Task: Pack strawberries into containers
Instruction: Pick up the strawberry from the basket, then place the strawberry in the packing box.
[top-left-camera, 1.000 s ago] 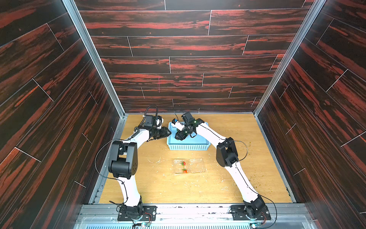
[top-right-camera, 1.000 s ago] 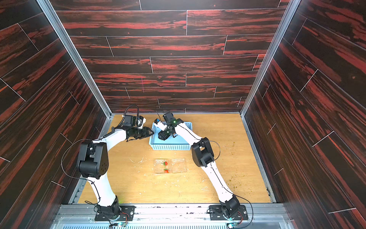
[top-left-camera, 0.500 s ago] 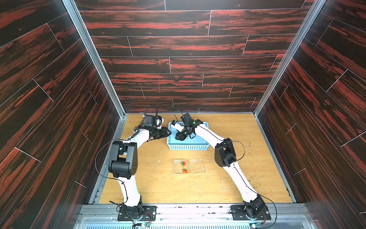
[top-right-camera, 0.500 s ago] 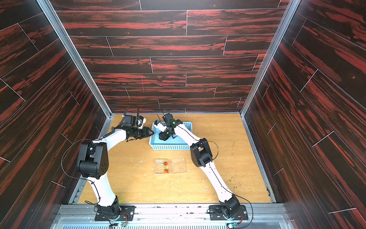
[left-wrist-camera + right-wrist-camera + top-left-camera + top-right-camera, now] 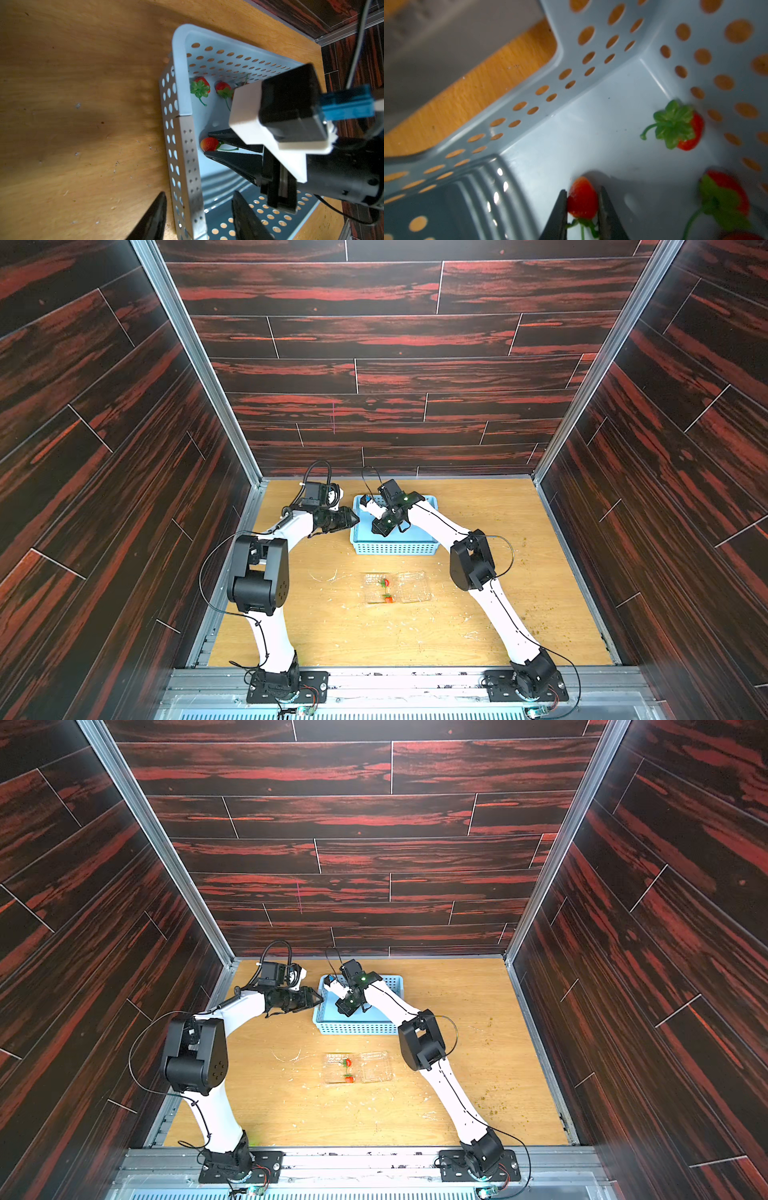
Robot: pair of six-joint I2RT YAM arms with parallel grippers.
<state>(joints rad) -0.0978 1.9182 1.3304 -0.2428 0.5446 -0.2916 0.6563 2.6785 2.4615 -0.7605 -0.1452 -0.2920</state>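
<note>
Since the earlier frames the right tool has lowered into the basket and drawn its fingers in; the left tool has not shifted.

Right tool: fingers pressed against both flanks of one strawberry. The berry's tip points away from the tool and its stem trails back between the fingers. It appears to rest on the basket floor, not yet lifted. Gripping the body rather than the thin stem probably gives the firmer hold.

Left tool: jaws parted, one finger outside and one inside the basket's end wall, with a gap on each side, holding nothing. It is likely stationed there to stop the basket sliding during the pick.

Ahead of and beside the right tool, toward the corner, lie other strawberries.

The clear box lies open on the surface, well apart from both tools, back toward the arm bases. Two packed strawberries sit in one half; the other half is empty. Lying flat and open, it can presumably be loaded from above.
</note>
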